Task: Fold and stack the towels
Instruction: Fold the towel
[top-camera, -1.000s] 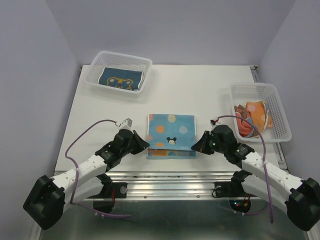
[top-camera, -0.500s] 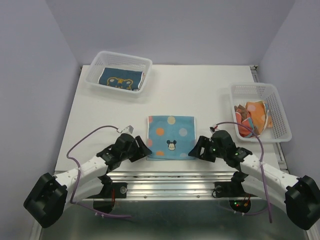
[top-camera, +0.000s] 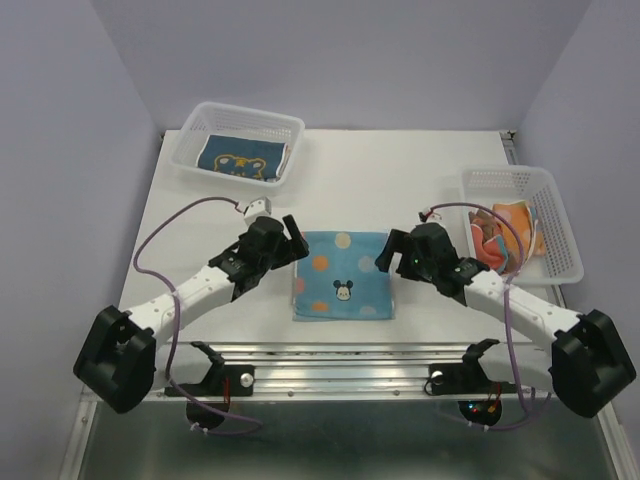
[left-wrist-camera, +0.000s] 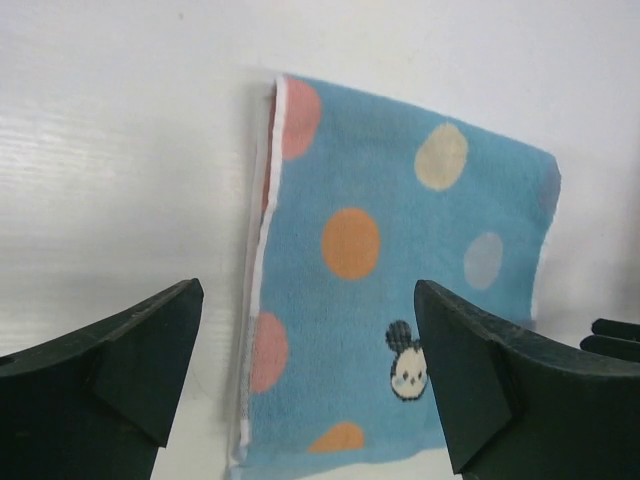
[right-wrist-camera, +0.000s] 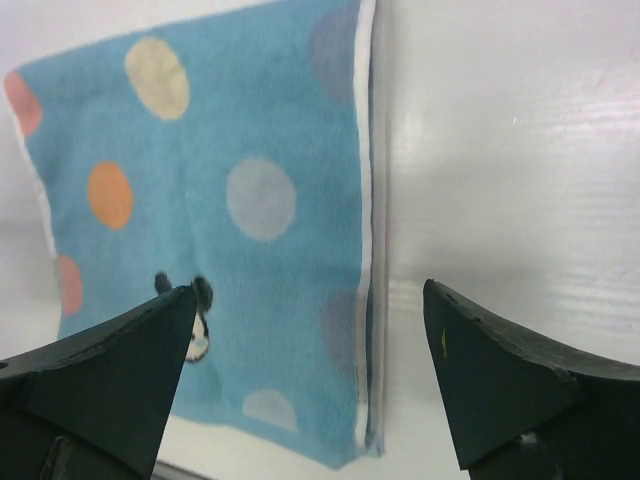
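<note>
step in hand, as i read it: one fold of the light-blue dotted cloth towel w/ a small mickey head (top-camera: 342, 276) is already in, and neither arm holds it. it lies flat on the white surface (top-camera: 400, 170) between the two grippers, just right of the left gripper (left-wrist-camera: 307, 300) and just left of the right gripper (right-wrist-camera: 310, 295). both hover by its far corners. in each wrist view the towel sits under and ahead of the fingers, not touched.

left gripper: fingers wide apart, nothing between them. right gripper: same, spread and empty.

both wrist views show a second layer peeking out at the side edges, so it's doubled at least once. the layers don't line up exactly.

beyond the left gripper, a white mesh plastic basket (top-camera: 250, 108) holds a flat navy-and-yellow towel (top-camera: 235, 160), prob. the stack. out to the right of the right gripper, a second white mesh basket (top-camera: 510, 175) holds crumpled orange and brown-red towels (top-camera: 500, 235), prob. not yet folded.

next move, my guess: either another fold, w/ each gripper dropping to pinch a corner and both carrying it across together, or pinching the whole packet and taking it to the far-left basket. either way the pinch must take all layers, else the fold opens up.
</note>
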